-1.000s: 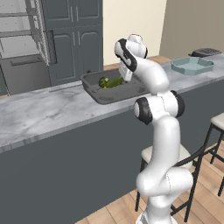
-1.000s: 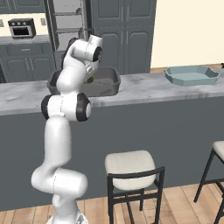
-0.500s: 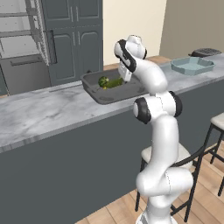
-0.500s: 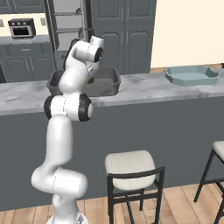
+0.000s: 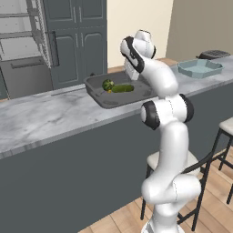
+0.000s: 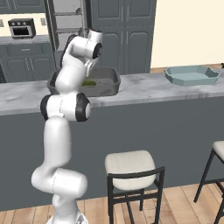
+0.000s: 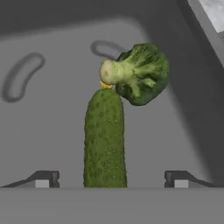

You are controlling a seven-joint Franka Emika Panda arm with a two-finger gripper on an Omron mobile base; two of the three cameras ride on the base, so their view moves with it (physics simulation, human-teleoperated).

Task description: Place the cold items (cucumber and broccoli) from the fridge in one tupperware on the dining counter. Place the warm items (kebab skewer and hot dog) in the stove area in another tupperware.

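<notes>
Since its dark fingertips stand wide on either side of the bumpy green cucumber (image 7: 105,138) without touching it, the tool (image 7: 112,178) is released. The cucumber lies beside the green broccoli floret (image 7: 139,72) in the dark grey tupperware tub (image 5: 102,98) near the worktop's (image 5: 50,118) far edge, the cold pair together as intended.

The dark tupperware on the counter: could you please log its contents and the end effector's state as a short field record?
container: dark tupperware on the grey counter
contents: cucumber and broccoli, lying on its floor
contact: cucumber's end meets the broccoli stalk
end effector: open, fingertips either side of the cucumber, not gripping
second container: light blue tupperware, further along the counter
</notes>
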